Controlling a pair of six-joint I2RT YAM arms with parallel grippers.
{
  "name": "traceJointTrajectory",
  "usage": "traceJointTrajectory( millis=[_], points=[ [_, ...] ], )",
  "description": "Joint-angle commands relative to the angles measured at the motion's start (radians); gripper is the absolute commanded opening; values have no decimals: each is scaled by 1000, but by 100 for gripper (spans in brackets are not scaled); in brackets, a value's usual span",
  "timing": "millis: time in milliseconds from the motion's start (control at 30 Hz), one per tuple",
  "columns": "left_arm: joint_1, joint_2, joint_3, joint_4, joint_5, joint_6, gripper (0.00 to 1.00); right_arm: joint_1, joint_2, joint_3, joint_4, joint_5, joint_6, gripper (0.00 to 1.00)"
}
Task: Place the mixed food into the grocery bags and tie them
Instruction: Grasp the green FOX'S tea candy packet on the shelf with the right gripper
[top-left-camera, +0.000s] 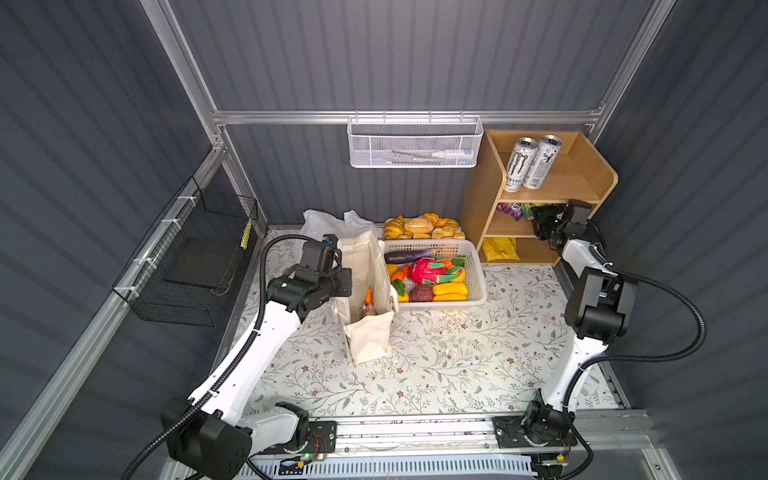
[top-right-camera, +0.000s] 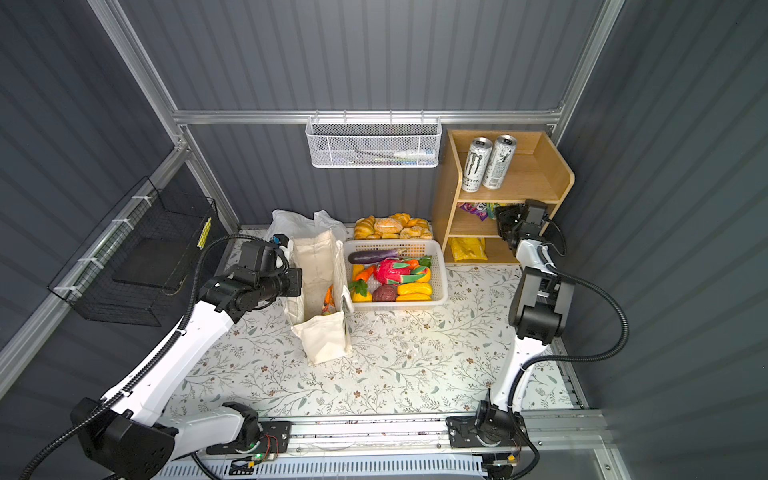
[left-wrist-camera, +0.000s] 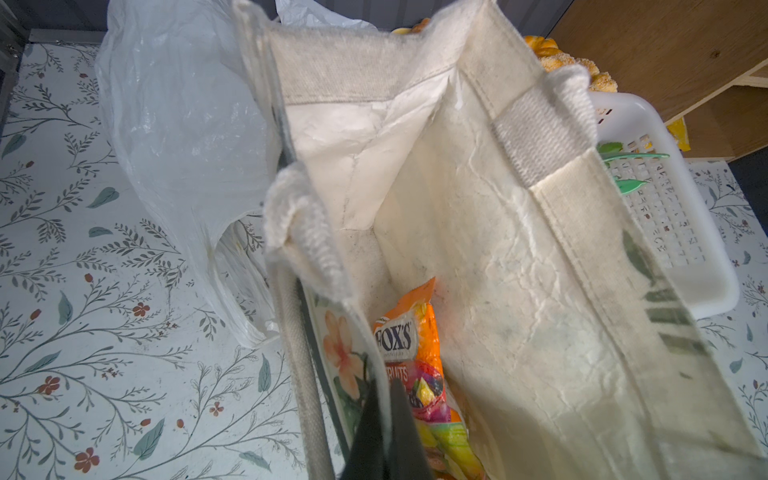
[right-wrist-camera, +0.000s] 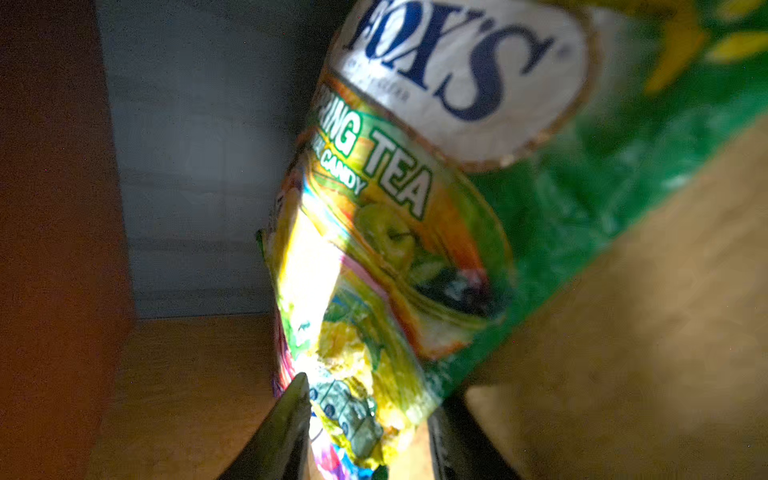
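Left arm (top-left-camera: 266, 332) rose from its base w/ elbow bent, wrist turned in at the canvas tote (top-left-camera: 361, 257) mid-table, & the left gripper (left-wrist-camera: 388, 419) was clamped tight on the tote's left-hand wall, rim pinched btwn two dark fingers, bag mouth gaping. Right arm (top-left-camera: 582, 255) stood tall at far right, wrist poked into the middle bay of the wooden shelf (top-left-camera: 473, 199). The right gripper (right-wrist-camera: 370, 415) had its jaws partway closed on the end of the green packet (right-wrist-camera: 415, 232), a finger against either side, foil crumpled there. Writing on that one: "FOX'S" in dark blue on a white oval, then "…RING TEA" & "CANDY", fruit pics below, wrist view a bit blurred. Down in the tote lay an orange packet (left-wrist-camera: 415, 332), also "FOX'S", w/ "FRUITS" under it. Two tall cans (top-left-camera: 519, 166) stood on the top shelf, one reading "MONSTER". A purple packet (top-left-camera: 511, 210) lay just beside the green one, a yellow packet (top-left-camera: 500, 249) in the bottom bay. Tote was cream, upright, floral print outside, ribbed straps flopped at the rim. White plastic bag (top-left-camera: 320, 222), thin & crinkly, slumped behind it. Just right of the tote the white basket (top-left-camera: 478, 274) held toy produce: purple eggplant (top-left-camera: 407, 255) along the back, pink-red dragon fruit (top-left-camera: 424, 270) mid, yellow pieces (top-left-camera: 451, 291) at front
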Motion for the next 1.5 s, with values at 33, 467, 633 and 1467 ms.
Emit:
traceJointTrajectory(
  millis=[33,467,633,1467],
  points=[
    [1,-31,35,-16,6,15,0,16,38,41,-34,9,19,41],
    [1,-24,37,-13,9,6,0,8,-68,-92,63,-27,20,0],
    [1,-26,30,-3,10,-2,0,11,-204,-230,125,-53,20,0],
    [1,-27,-14,14,-28,-11,0,320,-1049,-697,-45,-155,-120,0]
  ],
)
